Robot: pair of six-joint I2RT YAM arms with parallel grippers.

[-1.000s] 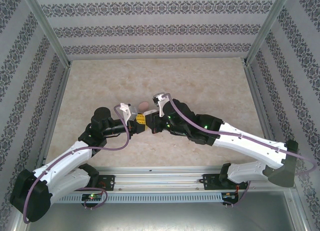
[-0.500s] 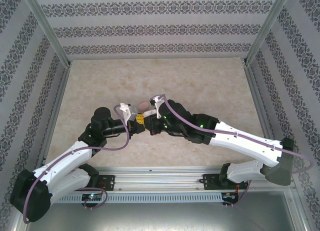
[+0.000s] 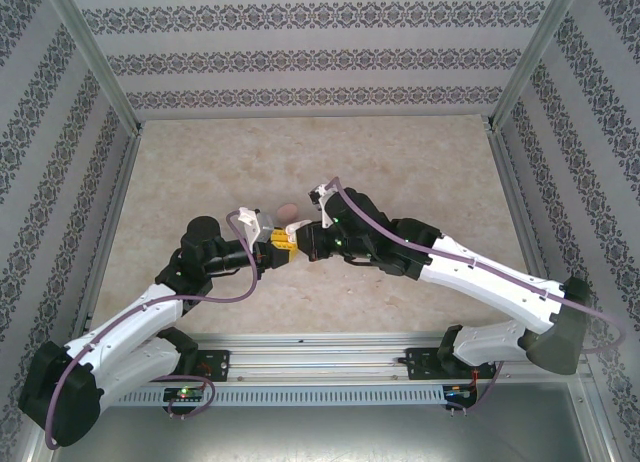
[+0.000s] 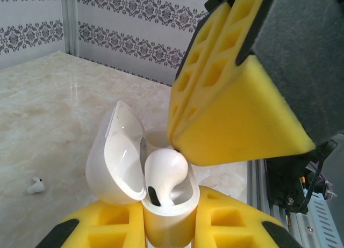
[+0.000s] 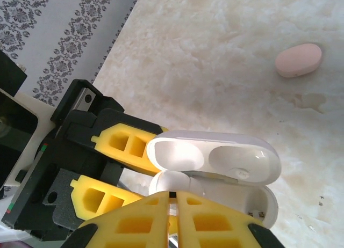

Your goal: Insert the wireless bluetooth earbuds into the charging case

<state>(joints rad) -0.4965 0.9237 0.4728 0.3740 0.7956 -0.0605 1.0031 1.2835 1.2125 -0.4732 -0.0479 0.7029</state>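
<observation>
My left gripper (image 4: 169, 229) is shut on the white charging case (image 4: 171, 218), held upright with its lid (image 4: 115, 157) swung open to the left. A white earbud (image 4: 164, 173) sits in the near socket, head up and dark tip down. My right gripper (image 5: 173, 199) is shut. Its yellow fingertips (image 4: 215, 135) touch the top of that earbud from the right. In the right wrist view the open lid (image 5: 215, 157) and the earbud (image 5: 174, 181) lie just beyond the shut tips. The two grippers (image 3: 290, 244) meet at the table's middle. Another small white earbud (image 4: 36, 185) lies on the table.
A pale pink oval case (image 5: 299, 60) (image 3: 288, 212) lies shut on the marble table (image 3: 400, 172), just behind the grippers. Patterned walls and a metal frame (image 3: 95, 72) enclose the table on three sides.
The right arm's wrist and forearm have shifted slightly left towards the case. The left arm has held still with the case.
</observation>
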